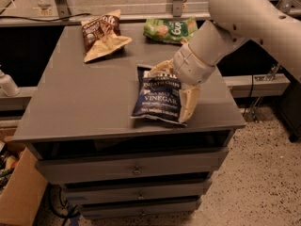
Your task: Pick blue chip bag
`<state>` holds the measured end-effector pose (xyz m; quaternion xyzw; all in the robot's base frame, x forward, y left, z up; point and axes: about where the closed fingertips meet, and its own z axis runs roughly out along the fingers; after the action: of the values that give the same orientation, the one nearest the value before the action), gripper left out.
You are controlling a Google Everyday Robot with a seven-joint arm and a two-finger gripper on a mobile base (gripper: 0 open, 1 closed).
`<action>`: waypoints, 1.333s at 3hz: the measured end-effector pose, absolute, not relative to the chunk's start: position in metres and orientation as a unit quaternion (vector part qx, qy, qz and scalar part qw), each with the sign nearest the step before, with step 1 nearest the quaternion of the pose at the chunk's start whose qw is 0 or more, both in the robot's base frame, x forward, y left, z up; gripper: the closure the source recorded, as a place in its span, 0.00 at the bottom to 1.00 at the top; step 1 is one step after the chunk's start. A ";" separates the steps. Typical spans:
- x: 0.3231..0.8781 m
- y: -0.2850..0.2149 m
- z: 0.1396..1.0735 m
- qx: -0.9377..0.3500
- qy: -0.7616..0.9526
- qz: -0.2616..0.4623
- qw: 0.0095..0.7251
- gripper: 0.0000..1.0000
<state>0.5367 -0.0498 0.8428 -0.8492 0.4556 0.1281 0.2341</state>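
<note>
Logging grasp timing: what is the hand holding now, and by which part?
Nothing yet: the hand is open at the right edge of the blue chip bag, which lies on the cabinet top.

Lighting entry. We record a dim scene with a warm brownish cast.
- The light comes from above. The white rounded robot arm (244, 13) at far right is the brightest item, and its underside is shaded.
- The grey flat cabinet top (84, 102) carries a soft sheen with no hard glare.
- The cream two-finger gripper (175, 86), fingers spread, sits at the right edge of the dark navy crinkly chip bag (157, 95). A thin shadow lines the bag's near edge.
- We note deep shadow in the drawer gaps (131, 147).
</note>
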 end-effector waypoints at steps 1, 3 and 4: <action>0.535 -0.039 0.836 -0.853 0.447 0.135 0.235 0.42; 0.533 -0.036 0.835 -0.852 0.446 0.138 0.237 0.89; 0.533 -0.036 0.838 -0.852 0.446 0.138 0.237 1.00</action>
<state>0.5328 -0.0355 0.8378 -0.8518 0.4462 0.1384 0.2371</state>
